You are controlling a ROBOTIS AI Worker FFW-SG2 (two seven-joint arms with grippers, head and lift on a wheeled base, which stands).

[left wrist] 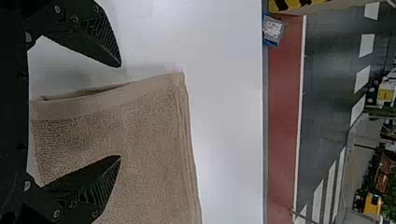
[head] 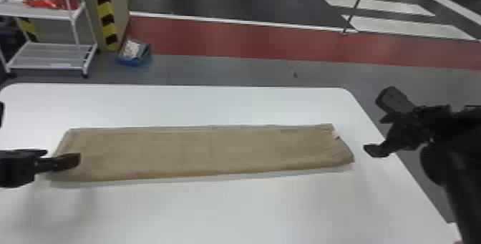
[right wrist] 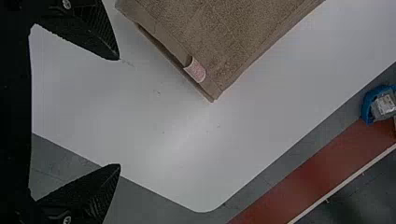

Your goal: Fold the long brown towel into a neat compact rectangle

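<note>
- The towel (head: 207, 154) is laid flat in a long strip across the white table (head: 214, 214), with its long sides already brought in and its length seemingly left to be folded.
- At its left end, stacked layers are seen; if only the upper ones are pinched, the lower ones may be left behind and the strip opened out again.
- A slight slant is shown by the right end; if the two ends are matched without correction, a skewed rectangle could be produced.
- By the far corner of that end, a small label (right wrist: 196, 70) is attached; if it is caught instead of the hem, a poor hold might be had and the corner twisted.
- The left gripper (left wrist: 120, 111) is held apart at the left end, one finger over cloth and one over bare table; if it is lowered too little, the thin edge could be missed, and if pressed too hard, the cloth could be bunched.
- The right gripper (right wrist: 118, 112) is also spread, empty, beyond the right end; if the left end is pulled while the right is unsecured, the whole strip may be dragged sideways.
</note>
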